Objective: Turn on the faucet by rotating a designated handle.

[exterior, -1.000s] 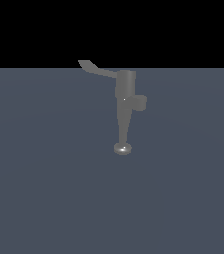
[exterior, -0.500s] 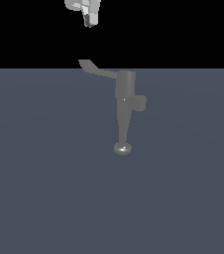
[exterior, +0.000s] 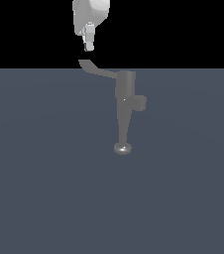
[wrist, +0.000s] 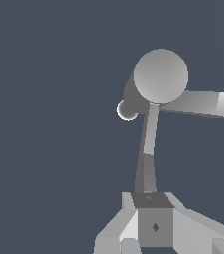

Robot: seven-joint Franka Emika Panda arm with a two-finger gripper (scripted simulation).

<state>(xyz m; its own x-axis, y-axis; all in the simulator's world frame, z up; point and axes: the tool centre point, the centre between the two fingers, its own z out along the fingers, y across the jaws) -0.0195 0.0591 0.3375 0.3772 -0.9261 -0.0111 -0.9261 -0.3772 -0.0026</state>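
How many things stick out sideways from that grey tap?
2: the thin handle at the faucet top, pointing to the exterior view's left under the gripper; the stubby knob on the right.

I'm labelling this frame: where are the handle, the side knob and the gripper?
handle (exterior: 95, 69), exterior view, mid-lever.
side knob (exterior: 140, 102), exterior view, its rounded end.
gripper (exterior: 88, 47), exterior view, fingertips above the handle's tip.

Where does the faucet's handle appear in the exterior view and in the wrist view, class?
Exterior view: the handle projects from the faucet's top toward the exterior view's left, its tip just below the gripper.
Wrist view: the handle runs from the round faucet top to the gripper.
Shared landmark: the stubby side knob.
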